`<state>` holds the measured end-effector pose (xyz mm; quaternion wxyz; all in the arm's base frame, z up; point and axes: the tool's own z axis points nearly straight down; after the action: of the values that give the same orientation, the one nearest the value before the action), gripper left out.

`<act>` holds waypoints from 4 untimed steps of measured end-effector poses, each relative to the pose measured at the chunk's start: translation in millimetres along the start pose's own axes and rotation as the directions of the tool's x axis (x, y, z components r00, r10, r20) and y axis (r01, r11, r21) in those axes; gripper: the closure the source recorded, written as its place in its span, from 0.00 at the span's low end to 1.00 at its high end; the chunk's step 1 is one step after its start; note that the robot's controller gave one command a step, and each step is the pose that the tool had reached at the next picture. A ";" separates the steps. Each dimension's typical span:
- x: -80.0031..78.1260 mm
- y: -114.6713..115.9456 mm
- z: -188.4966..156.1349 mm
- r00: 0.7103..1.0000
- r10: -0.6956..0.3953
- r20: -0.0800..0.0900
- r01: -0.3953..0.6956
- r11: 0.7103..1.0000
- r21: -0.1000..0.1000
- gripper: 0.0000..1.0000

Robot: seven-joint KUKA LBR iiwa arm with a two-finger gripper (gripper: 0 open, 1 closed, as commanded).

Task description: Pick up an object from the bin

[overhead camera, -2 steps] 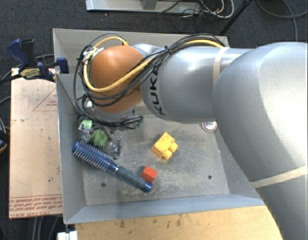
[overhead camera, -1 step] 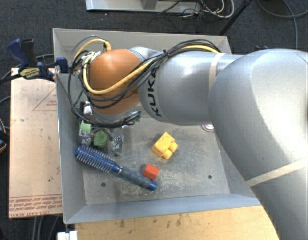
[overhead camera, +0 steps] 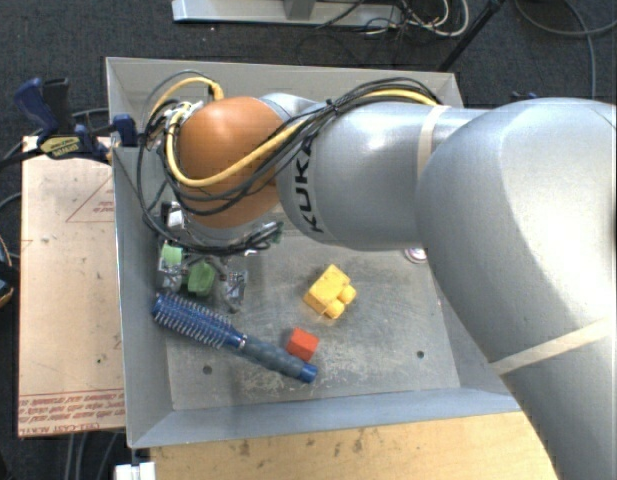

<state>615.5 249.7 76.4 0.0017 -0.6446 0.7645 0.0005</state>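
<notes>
My gripper (overhead camera: 232, 288) hangs under the orange dome, low over the bin's left side. A dark green rounded thing (overhead camera: 200, 279) lies between the gripper's two fingers, with a light green piece (overhead camera: 171, 257) just behind that. I cannot tell if either green thing is touched. A blue hairbrush (overhead camera: 226, 334) lies slantwise just in front of the gripper, bristle head to the left and handle pointing to the bin's front middle. A small red block (overhead camera: 302, 344) rests against the brush handle. A yellow toy brick (overhead camera: 330, 292) lies to the gripper's right.
The thick grey arm comes in from the right and covers the bin's back and right half. The bin's left wall stands close to the green things. Bare floor lies between the yellow brick and the front wall.
</notes>
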 end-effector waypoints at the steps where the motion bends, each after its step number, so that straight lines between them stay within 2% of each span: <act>1: -0.9 -1.2 -2.9 1.000 0.000 0.001 0.000 1.000 0.002 1.00; 2: -1.8 -1.8 -13.7 1.000 0.004 0.002 -0.004 1.000 0.000 1.00; 4: -5.4 -3.6 -102.6 1.000 0.010 0.003 -0.010 1.000 0.004 1.00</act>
<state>619.8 254.2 179.0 0.0043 -0.6408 0.7677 -0.0003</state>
